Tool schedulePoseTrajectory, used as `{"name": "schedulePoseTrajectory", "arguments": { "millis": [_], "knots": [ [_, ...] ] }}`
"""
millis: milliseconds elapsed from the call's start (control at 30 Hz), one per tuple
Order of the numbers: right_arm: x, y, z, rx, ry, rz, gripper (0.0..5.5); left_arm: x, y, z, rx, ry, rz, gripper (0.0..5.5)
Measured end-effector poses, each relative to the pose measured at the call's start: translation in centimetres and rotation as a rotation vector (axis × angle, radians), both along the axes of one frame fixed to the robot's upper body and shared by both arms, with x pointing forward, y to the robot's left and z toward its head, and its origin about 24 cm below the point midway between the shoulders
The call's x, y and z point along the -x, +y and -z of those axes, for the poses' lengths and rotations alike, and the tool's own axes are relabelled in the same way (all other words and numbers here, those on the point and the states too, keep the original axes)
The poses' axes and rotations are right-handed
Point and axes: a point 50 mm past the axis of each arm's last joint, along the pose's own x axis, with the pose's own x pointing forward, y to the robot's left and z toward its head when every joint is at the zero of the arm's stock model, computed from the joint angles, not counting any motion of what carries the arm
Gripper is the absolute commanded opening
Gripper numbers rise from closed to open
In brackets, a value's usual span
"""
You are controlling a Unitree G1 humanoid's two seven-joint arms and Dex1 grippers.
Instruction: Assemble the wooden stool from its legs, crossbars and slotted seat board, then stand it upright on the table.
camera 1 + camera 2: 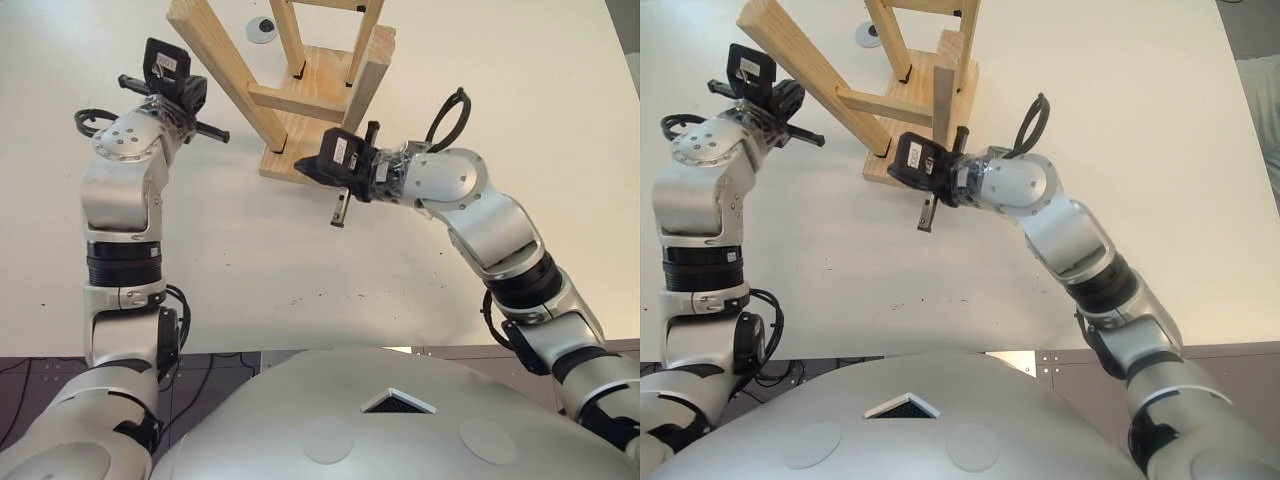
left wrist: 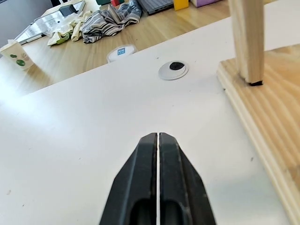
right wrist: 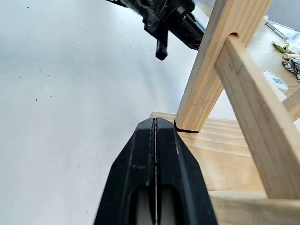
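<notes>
Honestly, both tools were pinched shut on nothing: my left gripper (image 2: 158,137) hung near a leg (image 1: 225,70), my right gripper (image 3: 154,121) nosed the seat board (image 1: 290,140). The stool (image 1: 300,95) sat upside down, seat flat on the white table (image 1: 500,100). I judged a shove could skate it across that slick top or tip it. Beyond lay a wooden tabletop and heaped clothes (image 2: 110,21).

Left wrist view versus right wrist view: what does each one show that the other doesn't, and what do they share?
Left wrist: the round grey grommet. Right wrist: a crossbar and the left gripper farther off. Both: the seat board, a leg standing in its slot, the white table, and the arm's own jaws shut in front.
</notes>
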Motion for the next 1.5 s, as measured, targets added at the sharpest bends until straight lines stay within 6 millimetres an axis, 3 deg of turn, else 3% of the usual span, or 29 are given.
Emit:
{"name": "schedulePoseTrajectory", "arguments": {
  "millis": [100, 267, 367, 433, 533, 567, 600, 667, 767, 933, 1067, 1200, 1267, 1333, 1367, 1500],
  "knots": [
    [-1.0, -3.0, -2.9, -0.146, 0.089, 0.027, 0.0, 1.4, 0.6, 1.2, -0.022, 0.087, 0.049, 0.03],
    [-4.9, -8.5, -13.6, -0.594, 0.035, 0.127, 0.0, 4.3, -0.3, 4.0, -0.07, 0.29, 0.252, 0.03],
    [-6.6, -12.5, -19.7, -0.95, 0.023, 0.199, 0.0, 5.4, -2.9, 4.3, -0.06, 0.338, 0.431, 0.03],
    [-8.1, -13.0, -18.8, -0.942, 0.019, 0.312, 0.0, 5.7, -4.4, 4.6, -0.021, 0.352, 0.489, 0.03],
    [-10.9, -12.4, -10.9, -0.656, 0.077, 0.516, 0.0, 5.5, -6.3, 4.2, 0.051, 0.33, 0.525, 0.03],
    [-11.0, -12.0, -7.2, -0.541, 0.136, 0.537, 0.0, 5.1, -7.2, 3.7, 0.084, 0.304, 0.543, 0.03],
    [-10.7, -11.6, -4.8, -0.469, 0.174, 0.531, 0.0, 4.9, -7.9, 3.2, 0.112, 0.283, 0.553, 0.03],
    [-9.9, -10.7, -1.9, -0.385, 0.214, 0.485, 0.0, 4.7, -8.6, 2.5, 0.14, 0.261, 0.56, 0.03],
    [-8.4, -7.4, 0.0, -0.379, 0.269, 0.351, 0.0, 4.7, -8.8, 2.4, 0.145, 0.259, 0.554, 0.03],
    [-5.7, -4.6, -2.1, -0.387, 0.231, 0.12, 0.0, 4.0, -8.0, 2.9, 0.128, 0.261, 0.468, 0.03],
    [-2.3, -1.6, -3.2, -0.33, 0.241, -0.077, 0.0, 3.2, -5.9, 3.0, 0.054, 0.239, 0.382, 0.03],
    [2.1, 2.8, -3.0, -0.288, 0.318, -0.386, 0.0, 2.3, -4.8, 2.5, -0.002, 0.201, 0.346, 0.03],
    [2.7, 3.4, -2.6, -0.25, 0.322, -0.427, 0.0, 2.2, -4.5, 2.7, -0.012, 0.2, 0.341, 0.03],
    [2.4, 3.2, -2.9, -0.246, 0.303, -0.411, 0.0, 2.1, -4.3, 2.9, -0.026, 0.201, 0.335, 0.03],
    [1.7, 2.6, -4.0, -0.28, 0.274, -0.379, 0.0, 2.1, -4.1, 2.9, -0.028, 0.197, 0.335, 0.03],
    [-1.3, -1.5, -12.1, -0.568, 0.132, -0.256, 0.0, 1.9, -2.8, 2.7, -0.046, 0.185, 0.31, 0.03]
  ]
}}
